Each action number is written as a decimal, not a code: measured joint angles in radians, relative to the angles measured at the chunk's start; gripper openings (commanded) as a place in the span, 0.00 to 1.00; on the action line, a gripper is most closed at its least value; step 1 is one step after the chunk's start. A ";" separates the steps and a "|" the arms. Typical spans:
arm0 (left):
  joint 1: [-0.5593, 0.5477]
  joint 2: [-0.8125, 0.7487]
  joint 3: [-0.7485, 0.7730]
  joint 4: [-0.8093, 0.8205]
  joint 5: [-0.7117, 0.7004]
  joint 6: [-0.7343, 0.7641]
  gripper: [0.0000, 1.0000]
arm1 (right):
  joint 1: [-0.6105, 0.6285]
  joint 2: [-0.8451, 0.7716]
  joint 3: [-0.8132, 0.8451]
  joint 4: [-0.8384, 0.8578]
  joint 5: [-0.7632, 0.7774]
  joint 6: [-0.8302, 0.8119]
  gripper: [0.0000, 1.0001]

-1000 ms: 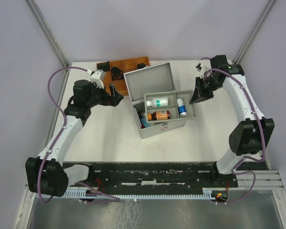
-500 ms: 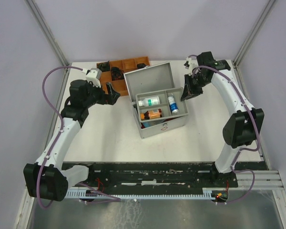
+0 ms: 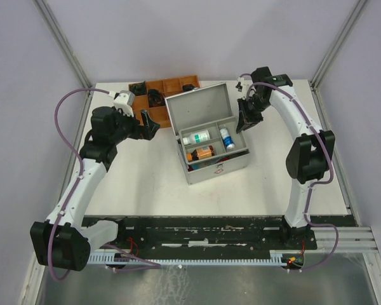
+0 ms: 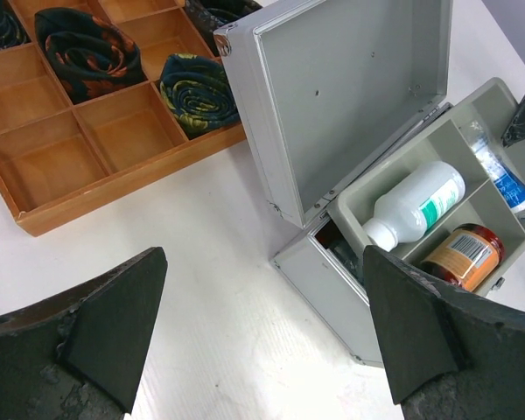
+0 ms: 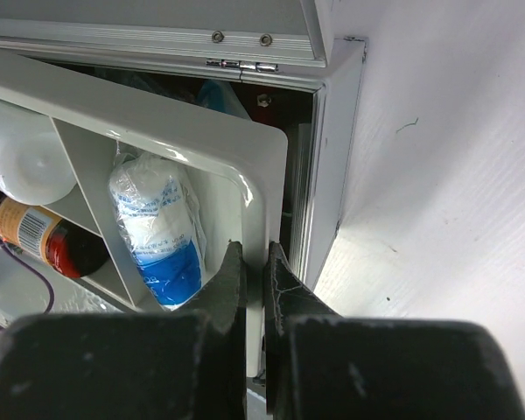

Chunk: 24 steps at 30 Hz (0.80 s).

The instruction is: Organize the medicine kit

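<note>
Presently the silver-grey aluminium medicine kit (image 3: 200, 109) stands open on the white tabletop (image 3: 146, 184); it looks rigid and heavy, best gripped by a thin edge. The right hand (image 5: 255, 262) is clamped on the rim of its grey plastic insert tray (image 5: 157, 118); the left hand (image 4: 262, 302) hangs spread apart.

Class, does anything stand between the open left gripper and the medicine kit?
Nothing visible: only bare table lies between the left gripper and the medicine kit. The wooden tray sits off that line.
</note>
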 measured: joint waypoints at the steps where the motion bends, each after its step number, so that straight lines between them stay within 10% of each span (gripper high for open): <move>1: 0.000 0.000 0.000 0.000 0.002 0.000 0.99 | 0.004 0.007 0.006 -0.005 0.002 -0.005 0.00; 24: 0.000 -0.003 -0.001 0.001 0.026 0.002 0.99 | 0.044 0.092 0.100 -0.083 0.026 -0.071 0.00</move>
